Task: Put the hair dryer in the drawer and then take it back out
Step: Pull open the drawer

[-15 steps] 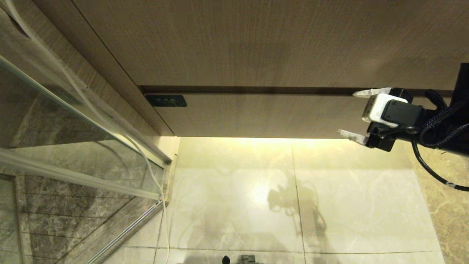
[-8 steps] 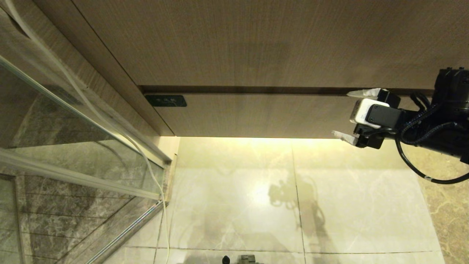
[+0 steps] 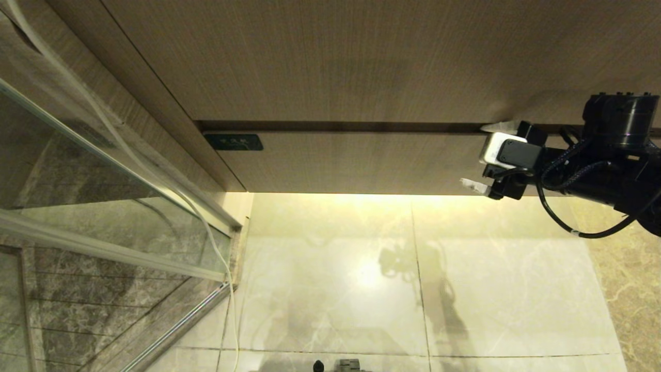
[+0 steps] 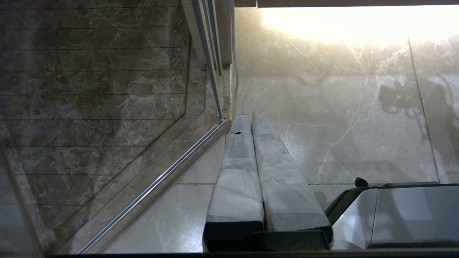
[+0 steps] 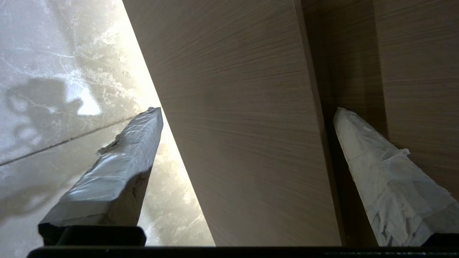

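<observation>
Glossy pale marble floor [image 3: 361, 279] fills the lower half of the head view, lit by a warm glow spilling from under the cabinet, with open room across its middle. At far left a clear glass shower panel with a metal bottom rail [image 3: 129, 243] slants across, and a thin white cord [image 3: 206, 227] hangs along it. Beside that rail, in its own wrist view, the left end effector [image 4: 246, 118] hangs over the floor with its two white-wrapped fingers pressed together, clenched on nothing. Along the cabinet, the wide, low, beige wood-grain drawer [image 3: 361, 163] sits pushed in flush under the taller plain wood-grain front [image 3: 361, 62], a dark gap line between them and a small black label [image 3: 233, 142] at its left corner. At the drawer's right end the right end effector [image 3: 481, 156] is spread wide, released, one white-wrapped finger [image 5: 380, 172] at the top gap and the other below the bottom edge; whether either touches the wood is unclear. No hair dryer shows anywhere.
</observation>
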Robot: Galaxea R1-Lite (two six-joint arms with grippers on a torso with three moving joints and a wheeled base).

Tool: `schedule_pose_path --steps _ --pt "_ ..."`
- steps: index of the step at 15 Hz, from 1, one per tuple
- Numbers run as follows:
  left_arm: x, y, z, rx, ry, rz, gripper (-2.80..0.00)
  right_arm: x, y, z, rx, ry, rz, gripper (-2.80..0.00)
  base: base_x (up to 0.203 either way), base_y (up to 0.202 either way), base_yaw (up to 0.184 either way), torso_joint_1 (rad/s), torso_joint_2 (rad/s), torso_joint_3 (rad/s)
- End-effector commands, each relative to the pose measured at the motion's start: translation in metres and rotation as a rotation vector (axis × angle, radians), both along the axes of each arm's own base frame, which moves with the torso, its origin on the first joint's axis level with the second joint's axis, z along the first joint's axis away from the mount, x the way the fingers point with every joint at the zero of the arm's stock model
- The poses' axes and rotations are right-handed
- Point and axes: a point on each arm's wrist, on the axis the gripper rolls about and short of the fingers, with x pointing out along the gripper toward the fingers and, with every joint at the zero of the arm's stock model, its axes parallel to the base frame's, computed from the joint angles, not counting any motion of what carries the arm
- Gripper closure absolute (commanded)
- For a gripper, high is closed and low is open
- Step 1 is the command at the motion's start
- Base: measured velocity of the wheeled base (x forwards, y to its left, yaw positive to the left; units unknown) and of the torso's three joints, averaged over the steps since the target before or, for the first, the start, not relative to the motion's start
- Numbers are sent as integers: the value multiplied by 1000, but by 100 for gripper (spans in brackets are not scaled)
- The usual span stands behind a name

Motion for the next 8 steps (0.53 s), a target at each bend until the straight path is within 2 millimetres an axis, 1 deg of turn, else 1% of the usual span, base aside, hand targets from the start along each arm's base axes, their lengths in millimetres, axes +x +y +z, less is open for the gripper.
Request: schedule_pose_path --steps 1,8 --pt "0 0 0 0 0 0 0 5 0 -3 -6 0 1 -280 0 0 0 0 0 0" --pt "0 0 0 0 0 0 0 24 3 -13 2 -55 1 -280 0 0 0 0 0 0"
